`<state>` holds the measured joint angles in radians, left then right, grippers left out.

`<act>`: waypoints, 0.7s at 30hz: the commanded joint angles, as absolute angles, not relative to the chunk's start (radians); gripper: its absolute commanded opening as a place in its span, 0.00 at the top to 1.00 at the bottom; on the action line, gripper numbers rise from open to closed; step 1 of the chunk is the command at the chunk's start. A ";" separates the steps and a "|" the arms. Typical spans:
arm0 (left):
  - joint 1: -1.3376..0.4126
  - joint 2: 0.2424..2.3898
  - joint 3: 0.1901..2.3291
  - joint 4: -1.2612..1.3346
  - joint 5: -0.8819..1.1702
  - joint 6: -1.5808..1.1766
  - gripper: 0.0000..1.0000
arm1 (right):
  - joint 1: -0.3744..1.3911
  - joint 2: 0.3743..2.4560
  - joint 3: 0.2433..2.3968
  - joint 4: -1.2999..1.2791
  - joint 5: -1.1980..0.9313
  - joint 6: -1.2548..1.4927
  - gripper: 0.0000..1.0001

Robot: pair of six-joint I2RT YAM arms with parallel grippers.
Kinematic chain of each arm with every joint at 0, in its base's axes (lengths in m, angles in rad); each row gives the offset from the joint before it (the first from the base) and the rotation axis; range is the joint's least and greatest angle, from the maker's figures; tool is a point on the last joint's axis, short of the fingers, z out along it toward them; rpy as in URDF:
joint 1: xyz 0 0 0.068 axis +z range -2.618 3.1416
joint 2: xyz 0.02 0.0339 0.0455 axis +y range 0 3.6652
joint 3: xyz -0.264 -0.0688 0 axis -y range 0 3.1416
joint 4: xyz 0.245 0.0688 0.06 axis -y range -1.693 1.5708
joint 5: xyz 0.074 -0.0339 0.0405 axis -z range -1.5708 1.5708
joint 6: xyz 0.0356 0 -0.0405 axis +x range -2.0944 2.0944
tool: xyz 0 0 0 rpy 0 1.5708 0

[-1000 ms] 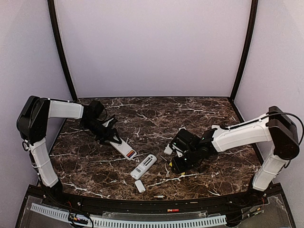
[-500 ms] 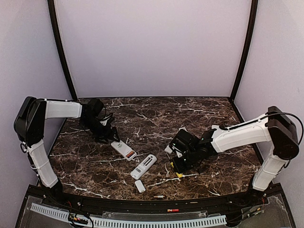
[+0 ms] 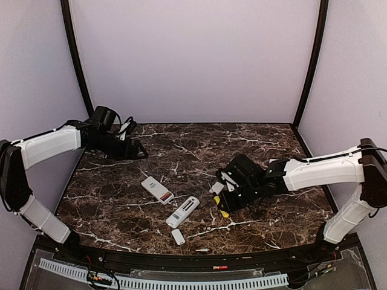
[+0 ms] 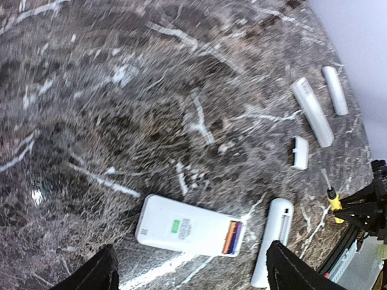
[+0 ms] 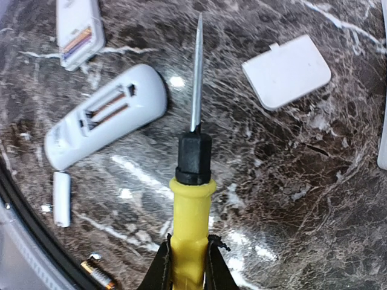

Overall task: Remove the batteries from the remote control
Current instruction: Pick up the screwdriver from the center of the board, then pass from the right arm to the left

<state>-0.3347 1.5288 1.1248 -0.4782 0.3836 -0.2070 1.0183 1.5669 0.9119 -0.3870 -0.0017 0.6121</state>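
On the dark marble table (image 3: 181, 145), orange and blue batteries (image 4: 233, 237) are seated in the flat white remote (image 4: 181, 226), at six o'clock in the left wrist view. The left gripper (image 4: 190, 269) is spread wide; a yellow-handled screwdriver (image 5: 190, 205) is clamped by the right gripper (image 5: 187, 260).

Left arm (image 3: 51, 145) stretched along left edge toward far-left corner of bench (image 3: 181, 142), wrist angled down over it, left jaws spread wide. Right arm (image 3: 320, 171) reaching in from right edge toward bench middle, wrist low, right jaws clamped on screwdriver (image 5: 188, 211) handle.
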 commanded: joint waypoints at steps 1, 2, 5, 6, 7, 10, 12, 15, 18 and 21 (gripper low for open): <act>-0.362 1.412 1.097 -0.364 0.540 -0.158 0.17 | 0.974 1.451 0.882 -0.246 -0.134 0.562 1.00; -0.371 1.406 1.097 -0.355 0.565 -0.150 0.17 | 0.960 1.428 0.875 -0.219 -0.179 0.549 1.00; -0.450 1.388 1.097 -0.286 0.726 -0.139 0.17 | 0.917 1.375 0.872 -0.146 -0.333 0.518 1.00; -0.470 1.388 1.096 -0.267 0.755 -0.148 0.16 | 0.909 1.365 0.877 -0.124 -0.402 0.513 1.00; -0.503 1.391 1.100 -0.232 0.808 -0.156 0.16 | 0.905 1.360 0.891 -0.110 -0.454 0.508 1.00; -0.543 1.421 1.121 -0.187 0.895 -0.198 0.16 | 0.903 1.371 0.941 -0.099 -0.575 0.500 1.00; -0.560 1.436 1.139 -0.163 0.942 -0.218 0.16 | 0.903 1.383 0.970 -0.098 -0.637 0.500 1.00; -0.571 1.450 1.137 -0.120 0.992 -0.245 0.16 | 0.905 1.396 0.995 -0.091 -0.683 0.505 1.00; -0.575 1.470 1.126 -0.115 1.011 -0.252 0.16 | 0.905 1.399 1.001 -0.064 -0.722 0.509 1.00; -0.580 1.481 1.119 -0.112 1.020 -0.259 0.16 | 0.905 1.414 1.007 -0.044 -0.762 0.518 1.00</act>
